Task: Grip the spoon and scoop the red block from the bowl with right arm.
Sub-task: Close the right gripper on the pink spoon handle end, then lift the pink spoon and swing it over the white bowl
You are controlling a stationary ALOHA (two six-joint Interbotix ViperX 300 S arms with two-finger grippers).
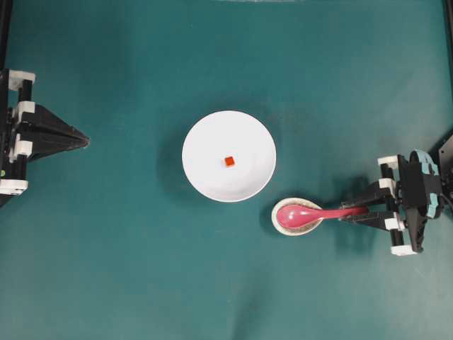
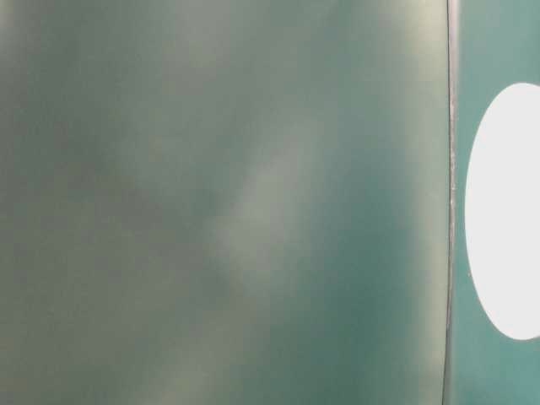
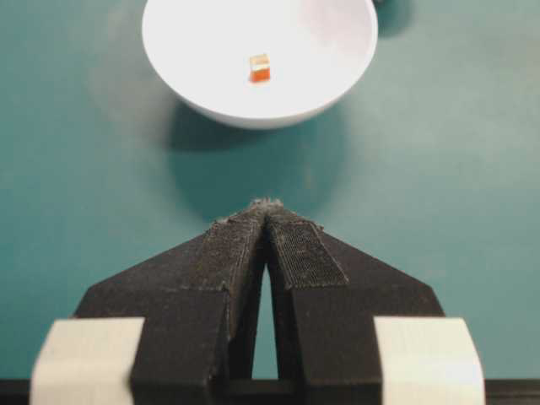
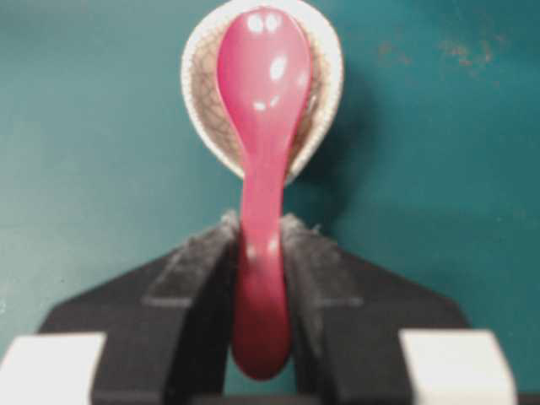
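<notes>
Table (image 1: 141, 283): flat, covered edge to edge in plain dark teal matte material. Faint scuffs and a few brownish specks mark the surface in the right wrist view. Lighting comes from above, even, producing soft shadows. The table-level view is blurred to greenish haze, crossed by one thin vertical line.
</notes>
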